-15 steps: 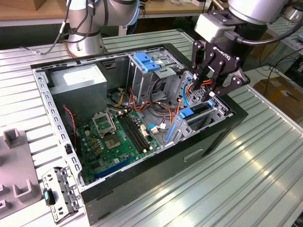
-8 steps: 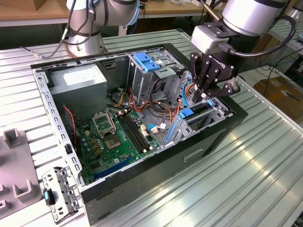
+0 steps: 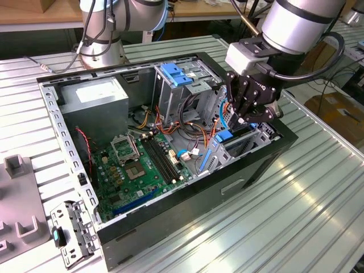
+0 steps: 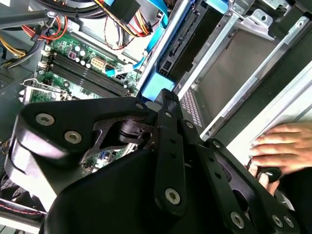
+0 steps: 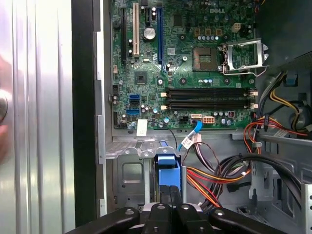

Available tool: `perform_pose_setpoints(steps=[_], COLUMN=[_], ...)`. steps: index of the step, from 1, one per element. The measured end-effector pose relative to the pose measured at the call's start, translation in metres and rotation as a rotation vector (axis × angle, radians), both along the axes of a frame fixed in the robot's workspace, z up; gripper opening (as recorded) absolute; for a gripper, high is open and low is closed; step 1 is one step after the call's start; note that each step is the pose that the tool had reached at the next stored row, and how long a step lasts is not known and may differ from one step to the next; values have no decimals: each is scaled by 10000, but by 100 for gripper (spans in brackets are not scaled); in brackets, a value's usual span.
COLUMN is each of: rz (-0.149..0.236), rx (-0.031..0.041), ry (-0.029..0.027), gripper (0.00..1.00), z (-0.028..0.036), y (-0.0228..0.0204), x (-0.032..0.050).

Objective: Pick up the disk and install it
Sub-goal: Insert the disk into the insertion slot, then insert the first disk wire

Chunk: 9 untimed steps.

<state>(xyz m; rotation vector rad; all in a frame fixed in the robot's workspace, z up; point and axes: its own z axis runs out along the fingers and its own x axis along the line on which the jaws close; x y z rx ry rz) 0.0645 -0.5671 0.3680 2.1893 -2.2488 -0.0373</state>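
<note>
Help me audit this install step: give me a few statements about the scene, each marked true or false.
1. The disk is in the drive bay inside the case. True.
2. The hand hangs over the processor socket. False: it is at the disk's blue frame, at the exterior view's right end of the case.
3. A cooler covers the processor socket. False: the socket is bare.
4. The case lies open, its motherboard exposed. True.
</note>
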Motion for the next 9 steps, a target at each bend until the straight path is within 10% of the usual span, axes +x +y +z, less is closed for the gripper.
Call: perform_pose_setpoints(steps=[9], rz=[0], rx=[6], ry=[0], gripper=[11], z=[-12], y=[0], x=[0])
